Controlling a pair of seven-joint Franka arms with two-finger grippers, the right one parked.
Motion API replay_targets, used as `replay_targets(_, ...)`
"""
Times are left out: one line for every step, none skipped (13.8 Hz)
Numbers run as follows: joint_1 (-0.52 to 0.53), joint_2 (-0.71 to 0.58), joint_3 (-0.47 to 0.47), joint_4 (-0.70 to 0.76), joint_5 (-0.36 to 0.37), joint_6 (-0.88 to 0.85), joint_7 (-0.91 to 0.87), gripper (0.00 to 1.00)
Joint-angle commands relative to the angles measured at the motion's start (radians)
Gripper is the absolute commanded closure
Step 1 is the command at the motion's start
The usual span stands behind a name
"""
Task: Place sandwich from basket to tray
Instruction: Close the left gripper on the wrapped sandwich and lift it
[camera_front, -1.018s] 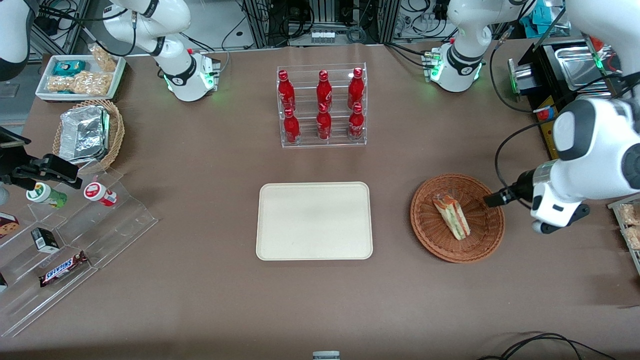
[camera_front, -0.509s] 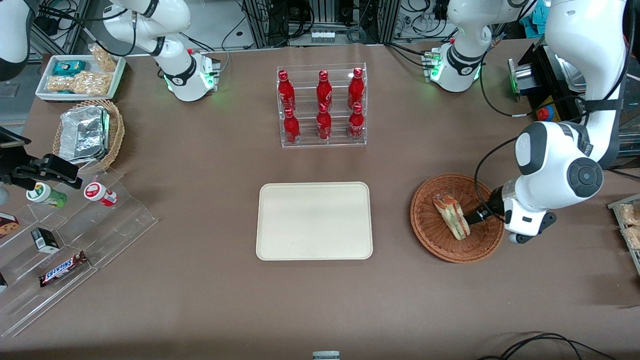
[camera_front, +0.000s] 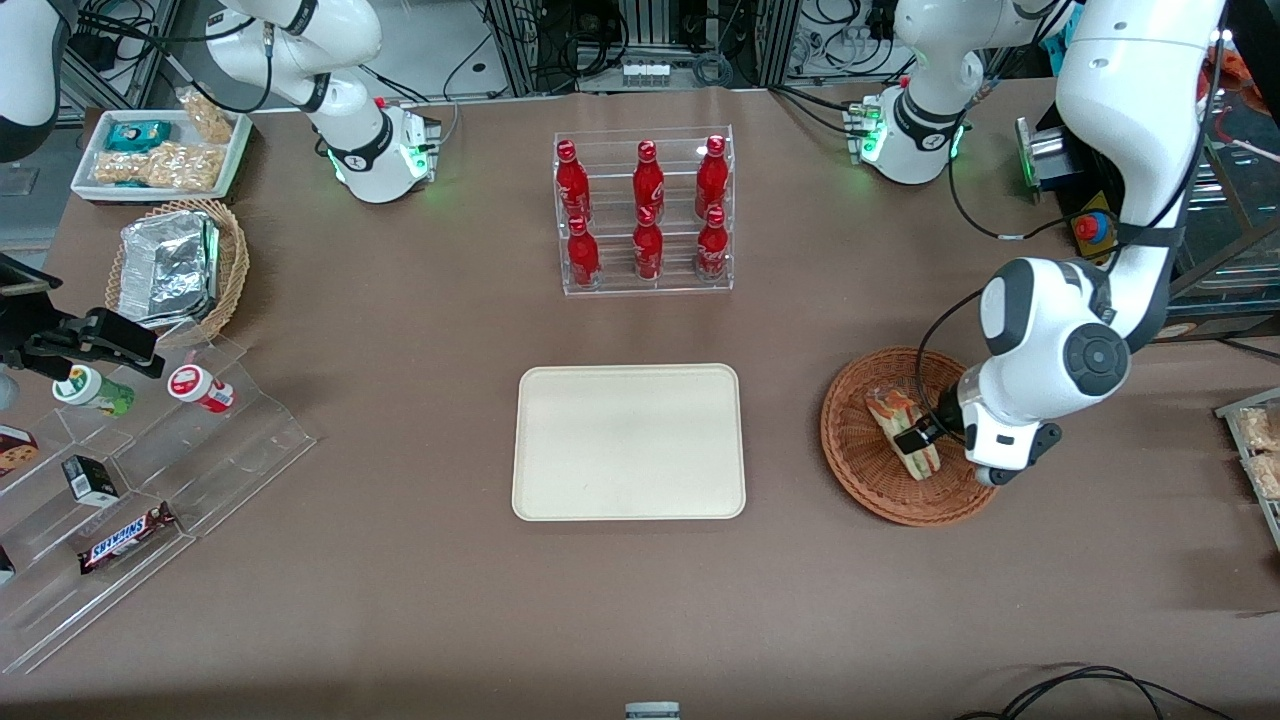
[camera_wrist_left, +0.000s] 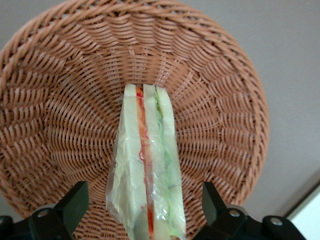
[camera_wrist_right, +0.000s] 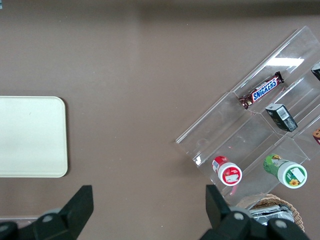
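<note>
The wrapped sandwich (camera_front: 890, 412) (camera_wrist_left: 147, 170), white bread with red and green layers, lies in the round reddish-brown basket (camera_front: 852, 470) (camera_wrist_left: 60, 100) toward the working arm's end of the table. My left gripper (camera_front: 918, 442) (camera_wrist_left: 145, 202) hangs low over the basket and is open. Its two dark fingers (camera_wrist_left: 75, 202) stand on either side of the sandwich's wide end without touching it. The cream tray (camera_front: 628, 440) (camera_wrist_right: 30, 135) lies bare at the table's middle, beside the basket.
A clear rack of red bottles (camera_front: 645, 215) stands farther from the front camera than the tray. A tiered acrylic stand with snacks (camera_front: 130, 470), a tan basket with foil containers (camera_front: 175, 268) and a white snack tray (camera_front: 160, 155) sit toward the parked arm's end.
My left gripper has come down over the sandwich. The sandwich, basket and tray have not moved.
</note>
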Motion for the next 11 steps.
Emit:
replay_targets(-0.003,0.005,0.004,-0.021,-0.009,0.024,-0.014,0.0)
replay_targets(-0.003,0.017,0.004,-0.021,-0.009,0.026,-0.014,0.0)
replay_targets(-0.003,0.026,0.004,-0.021,-0.009,0.026,-0.014,0.0)
replay_targets(-0.003,0.031,0.004,-0.024,-0.009,0.026,-0.014,0.0)
replay_targets(-0.003,0.036,0.004,-0.028,-0.009,0.024,-0.014,0.0)
replay_targets(-0.004,0.046,0.004,-0.03,-0.009,0.024,-0.014,0.0)
replay_targets(-0.004,0.056,0.004,-0.027,-0.009,0.026,-0.014,0.0)
replay_targets(-0.004,0.057,0.004,-0.022,-0.009,0.024,-0.014,0.22)
replay_targets(-0.004,0.05,0.004,-0.022,-0.009,0.006,-0.014,0.55)
replay_targets(-0.004,0.045,0.005,-0.021,-0.009,-0.013,-0.014,0.75)
replay_targets(-0.004,0.039,0.005,-0.019,-0.009,-0.017,-0.017,0.83)
